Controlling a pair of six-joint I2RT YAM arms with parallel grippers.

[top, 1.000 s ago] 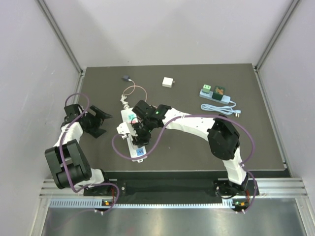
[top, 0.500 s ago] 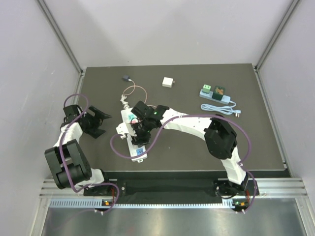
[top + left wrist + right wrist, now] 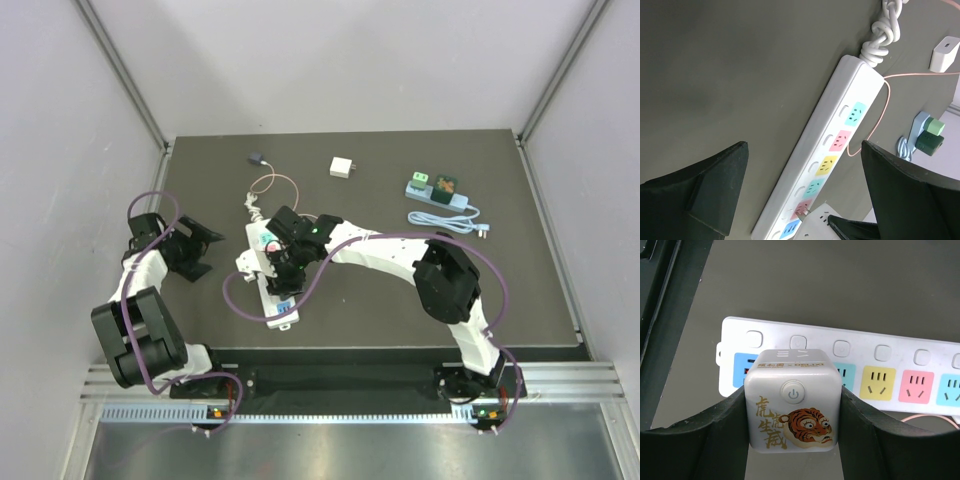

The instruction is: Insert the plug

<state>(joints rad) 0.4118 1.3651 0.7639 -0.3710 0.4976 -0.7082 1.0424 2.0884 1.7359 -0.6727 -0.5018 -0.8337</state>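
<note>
- The right gripper [image 3: 792,392] is closed tight on the cube plug [image 3: 790,425]. Its fingers [image 3: 715,440] press the cube's two side faces, so the printed face with the power button points up and the prong side faces the power strip [image 3: 900,347].
- The cube plug sits over the second socket from the strip's free end, between the blue socket [image 3: 742,367] and a teal one. That is probably the chosen socket. The prongs show between the cube and the strip, so they are not fully seated.
- The left gripper [image 3: 210,252] rests to the left of the strip, apart from it, with its jaws spread wide and nothing in them. It is likely kept clear there, ready to brace the strip.
- The strip's free end lies near the front edge of the table [image 3: 400,320], leaving little slack on that side.
- A pink cable [image 3: 875,120] loops along the strip's right side towards its cord end, well away from the cube. Pressing straight down looks unobstructed.
</note>
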